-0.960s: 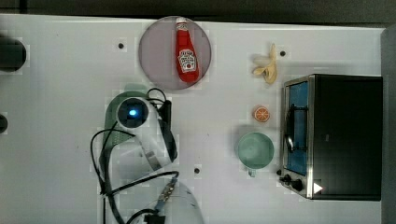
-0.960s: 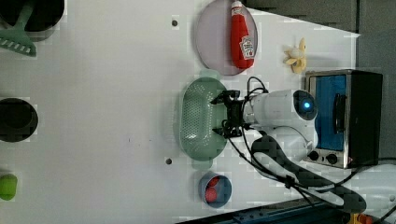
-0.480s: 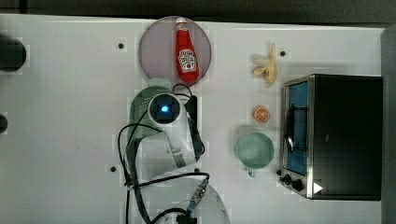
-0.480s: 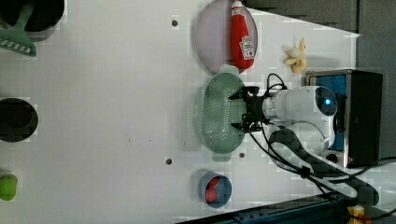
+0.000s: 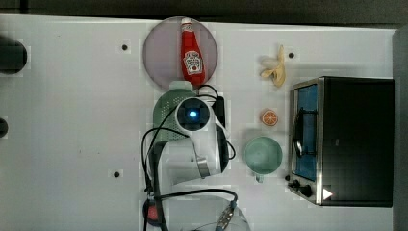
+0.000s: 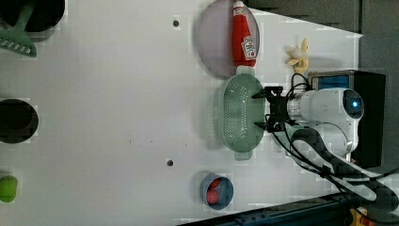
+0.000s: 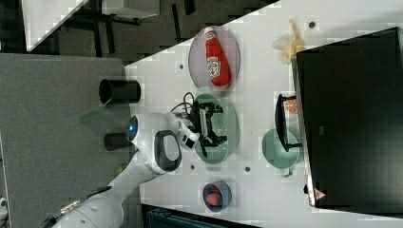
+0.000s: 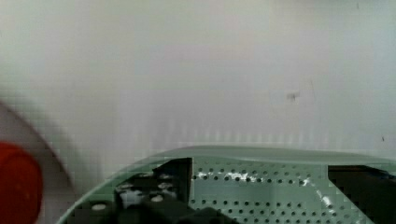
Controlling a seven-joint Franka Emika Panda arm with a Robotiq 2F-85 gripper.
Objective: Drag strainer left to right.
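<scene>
White table (image 5: 72, 144), seen from above. Black toaster oven (image 5: 356, 139) at 3 o'clock in top view. Grey-lilac plate (image 5: 161, 53) at 12 o'clock, ketchup bottle (image 5: 191, 53) lying on it. Mint-green strainer (image 6: 237, 113) near centre, end touching plate rim. Gripper (image 6: 264, 109) spread wide, fingers over strainer's rim. Mint mug (image 5: 262, 155) between strainer and oven.

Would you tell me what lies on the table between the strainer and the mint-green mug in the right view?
In the right view, nothing lies between the strainer and the mug, just bare white table with a small bolt hole.
</scene>
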